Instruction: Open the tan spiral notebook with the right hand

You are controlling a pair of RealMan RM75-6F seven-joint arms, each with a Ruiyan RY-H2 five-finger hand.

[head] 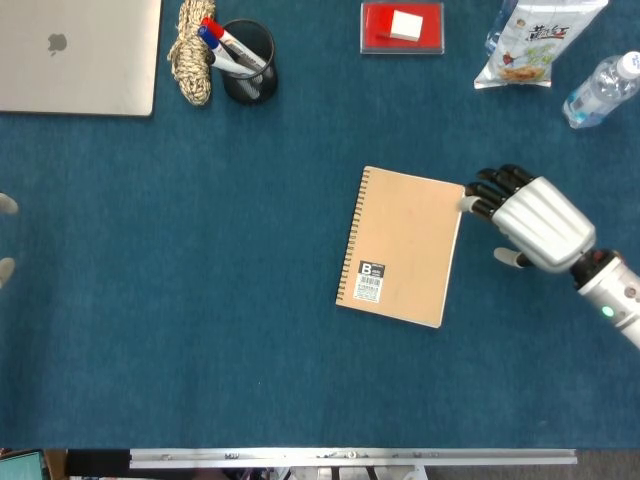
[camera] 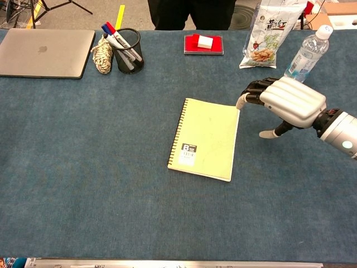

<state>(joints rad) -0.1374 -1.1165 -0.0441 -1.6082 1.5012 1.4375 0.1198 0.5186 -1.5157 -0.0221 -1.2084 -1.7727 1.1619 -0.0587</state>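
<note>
A tan spiral notebook point(head: 402, 246) lies shut and flat near the middle of the blue-covered bench point(head: 200, 330), its wire binding along the left edge and its free edge facing the robot's right side, which is presumably why the right hand point(head: 528, 218) is coming at it from that side. The hand hovers just beside the notebook's upper right corner, back of the hand up, its dark fingers point(camera: 254, 89) curled forward and down toward the cover's loose edge, the thumb held apart below; it holds nothing. Whether the fingertips are already touching the corner cannot be told from either view, though they look very close. The forearm point(camera: 337, 127) stretches in from the right edge of the bench. Only a sliver of the left hand point(head: 6, 237) shows at the far left of the head view, too little to tell how its fingers lie. Along the back sit a laptop point(head: 78, 55), a coil of rope point(head: 192, 55), a mesh pen cup point(head: 248, 62), a red tray point(head: 402, 27), a snack bag point(head: 535, 42) and a water bottle point(head: 600, 92), all well apart from the notebook.
</note>
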